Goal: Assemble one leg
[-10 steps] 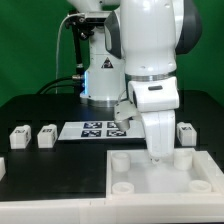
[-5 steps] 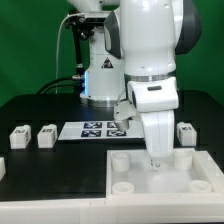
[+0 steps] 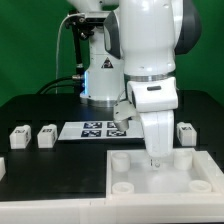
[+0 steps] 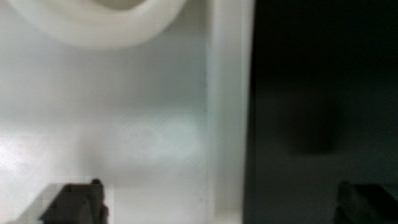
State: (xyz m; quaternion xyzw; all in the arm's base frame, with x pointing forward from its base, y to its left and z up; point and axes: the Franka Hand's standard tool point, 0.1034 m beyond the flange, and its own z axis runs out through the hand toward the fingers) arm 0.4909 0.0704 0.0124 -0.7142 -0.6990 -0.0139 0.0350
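My gripper (image 3: 155, 159) hangs low over the back part of the large white tabletop (image 3: 160, 182), between its two back corner sockets. In the wrist view the gripper (image 4: 217, 206) is open and holds nothing. Its dark fingertips (image 4: 71, 205) stand wide apart on either side of the tabletop's edge (image 4: 222, 120), one over the white top and one over the black table. Two legs (image 3: 20, 134) (image 3: 46, 136) stand on the black table at the exterior view's left. Another leg (image 3: 185, 132) stands at the right, behind the tabletop. A round socket (image 4: 116, 22) shows in the wrist view.
The marker board (image 3: 92, 129) lies on the table behind the tabletop, partly hidden by my arm. The robot base (image 3: 100, 80) and cables stand at the back. A white piece (image 3: 2, 166) shows at the far left edge. The tabletop's front sockets (image 3: 121, 186) stick up.
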